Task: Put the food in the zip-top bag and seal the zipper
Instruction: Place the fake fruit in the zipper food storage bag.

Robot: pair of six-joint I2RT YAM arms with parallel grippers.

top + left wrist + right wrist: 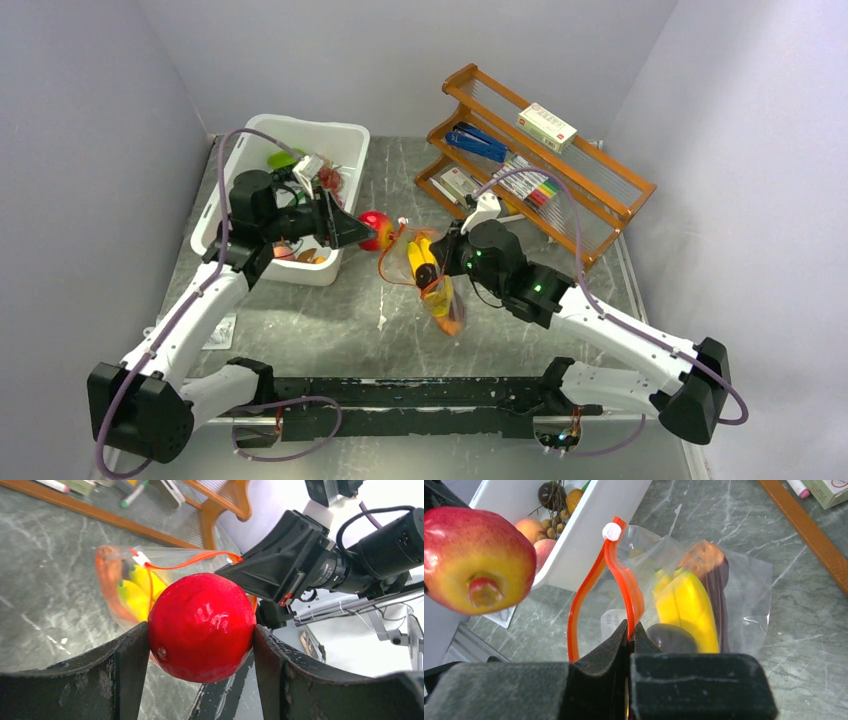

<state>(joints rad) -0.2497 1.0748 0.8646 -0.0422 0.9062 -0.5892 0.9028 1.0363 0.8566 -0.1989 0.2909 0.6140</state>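
We see the left jaws squeezing a red round toy fruit [202, 627] close to the open mouth of the clear plastic zip-top bag [744, 580]; the right jaws are pinched tight on the bag's orange-red zipper strip [626, 580], holding it up over the grey worktop [330, 320]. A yellow toy banana bunch [689, 605] sits inside the bag.

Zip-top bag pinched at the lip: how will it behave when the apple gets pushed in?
Probably floppy: the zip-top bag is thin wrinkled film held up by the right gripper. Its mouth may collapse, since only one lip of the zipper looks pinched. The banana likely steadies it.
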